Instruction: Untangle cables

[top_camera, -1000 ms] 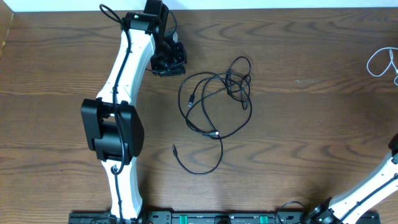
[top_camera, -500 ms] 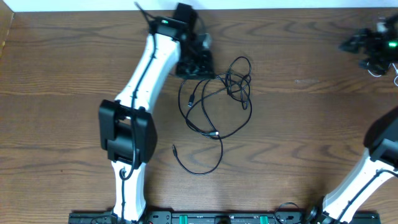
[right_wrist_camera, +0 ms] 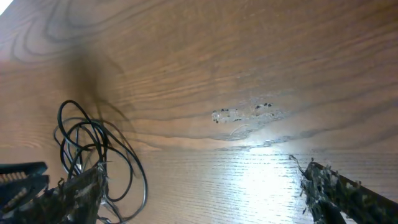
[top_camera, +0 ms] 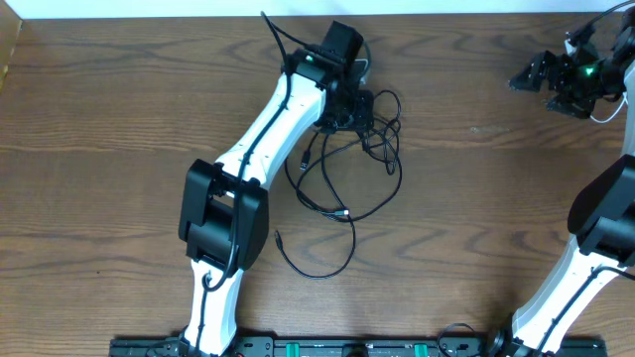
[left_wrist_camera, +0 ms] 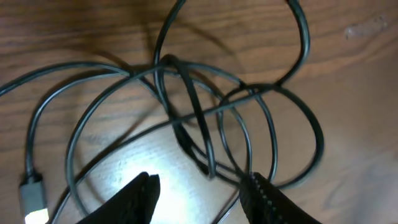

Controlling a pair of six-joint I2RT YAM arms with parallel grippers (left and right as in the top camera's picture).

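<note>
While the left pincer [top_camera: 347, 107] is hanging over the far end of the black cable tangle [top_camera: 342, 164], its jaws are standing partly spread, with nothing pinched between them. Seen from the left wrist, the knot of crossed loops [left_wrist_camera: 193, 124] is lying just ahead of the fingertips [left_wrist_camera: 142, 198], and the lowest bend is dipping toward the gap between them. A silver-tipped plug [left_wrist_camera: 31, 202] is resting off to the outer side of one finger. The rest of the tangle is trailing away from this pincer toward the arm's base, ending in a loose tail [top_camera: 313, 268]. The right pincer [top_camera: 551, 79] is hovering well apart from the tangle, to its right. Its jaws are gaping wide over bare desk [right_wrist_camera: 249, 56] and gripping nothing.
</note>
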